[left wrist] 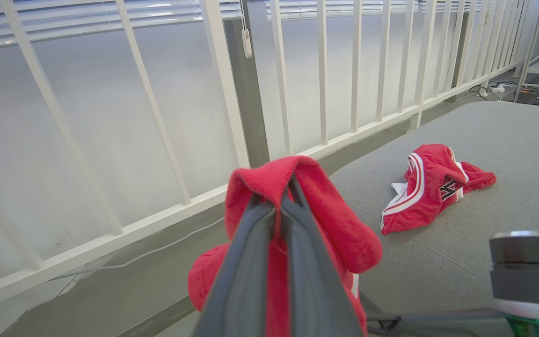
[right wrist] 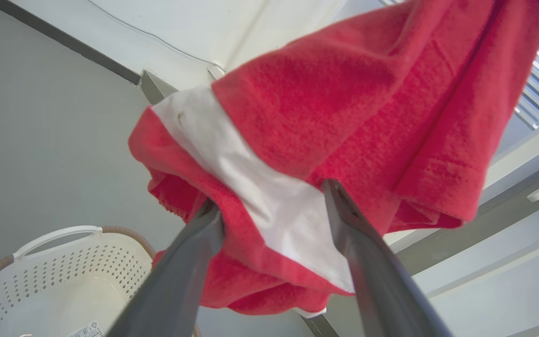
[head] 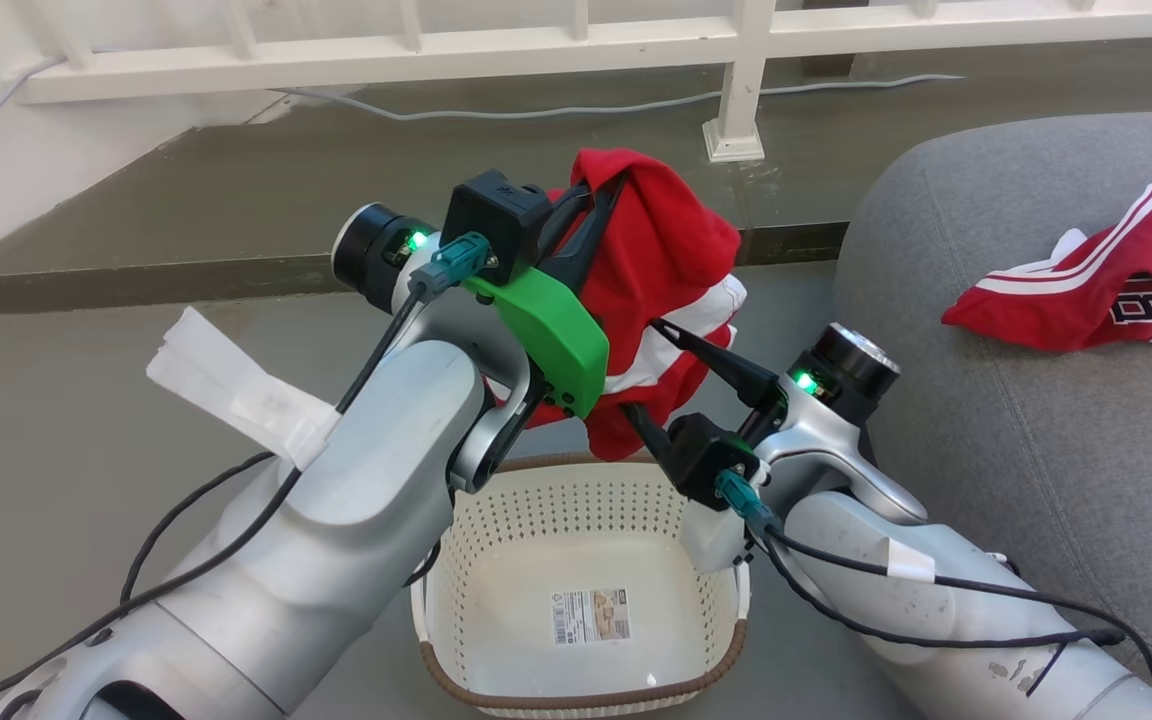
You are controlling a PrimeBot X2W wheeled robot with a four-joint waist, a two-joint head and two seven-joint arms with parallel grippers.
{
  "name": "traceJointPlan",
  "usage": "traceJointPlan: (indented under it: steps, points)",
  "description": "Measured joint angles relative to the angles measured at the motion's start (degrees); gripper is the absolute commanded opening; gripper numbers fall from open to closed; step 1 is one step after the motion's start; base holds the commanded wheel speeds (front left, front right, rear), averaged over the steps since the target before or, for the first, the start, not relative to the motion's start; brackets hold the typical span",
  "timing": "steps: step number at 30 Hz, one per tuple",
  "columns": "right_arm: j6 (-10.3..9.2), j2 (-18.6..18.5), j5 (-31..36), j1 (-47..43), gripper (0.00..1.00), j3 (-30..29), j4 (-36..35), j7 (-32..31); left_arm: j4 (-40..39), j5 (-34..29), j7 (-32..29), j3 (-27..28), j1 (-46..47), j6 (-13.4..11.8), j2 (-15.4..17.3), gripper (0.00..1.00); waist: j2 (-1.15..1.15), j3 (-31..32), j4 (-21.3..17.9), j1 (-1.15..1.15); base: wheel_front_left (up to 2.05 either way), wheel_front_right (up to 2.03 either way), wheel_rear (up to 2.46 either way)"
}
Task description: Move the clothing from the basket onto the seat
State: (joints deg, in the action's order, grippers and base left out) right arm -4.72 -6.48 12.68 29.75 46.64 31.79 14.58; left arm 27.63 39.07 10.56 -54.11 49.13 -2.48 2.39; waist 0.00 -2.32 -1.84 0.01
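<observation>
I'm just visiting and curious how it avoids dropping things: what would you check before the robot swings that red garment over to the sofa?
1. Left gripper shut on held garment: ok.
2. Held garment hanging above the basket, not in it: ok.
3. Right gripper clear of the cloth: not ok, its open fingers straddle the hanging fabric.
4. Basket empty of clothing: ok, just a label inside.
5. Bare room on seat beside other garment: ok.
</observation>
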Motion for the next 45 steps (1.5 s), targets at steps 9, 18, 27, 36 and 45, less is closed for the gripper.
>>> traceJointPlan:
  steps: [9, 18, 27, 36, 45]
  points:
    - [-0.56, 0.1, -1.0, 0.3, 0.00, -0.3, 0.2, 0.0, 0.0, 0.0, 0.0, 0.0, 0.1, -0.1, 0.0, 0.00, 0.00, -0.4, -0.3, 0.00, 0.00, 0.00, 0.00]
    - [-1.02, 0.0, -4.8, 0.3, 0.00, -2.4, -3.6, 0.0, 1.4, 0.2, 0.0, 0.6, 0.1, -0.8, 0.5, 0.00, 0.00, -1.0, -1.7, 0.00, 0.00, 0.00, 0.00]
    - [-1.53, -3.7, -7.1, 0.2, 0.00, -6.7, -7.9, 0.0, 2.2, 1.8, 0.2, 1.2, -1.0, -1.1, 1.1, 1.00, 0.00, -1.4, -3.8, -0.01, 0.00, 0.00, 0.00]
    - [-1.94, -7.4, -8.7, -1.1, 0.00, -10.8, -11.6, 0.0, 3.1, 2.1, 0.7, 1.2, -3.0, -1.1, 1.8, 1.00, 0.00, -1.0, -5.8, -0.01, 0.00, 0.00, 0.00]
    - [-2.37, -10.8, -9.7, -3.8, 0.00, -15.4, -14.0, 0.0, 3.1, 2.1, 1.4, 0.3, -4.8, -0.5, 1.9, 1.00, 0.00, -0.5, -7.8, -0.01, 0.00, 0.00, 0.00]
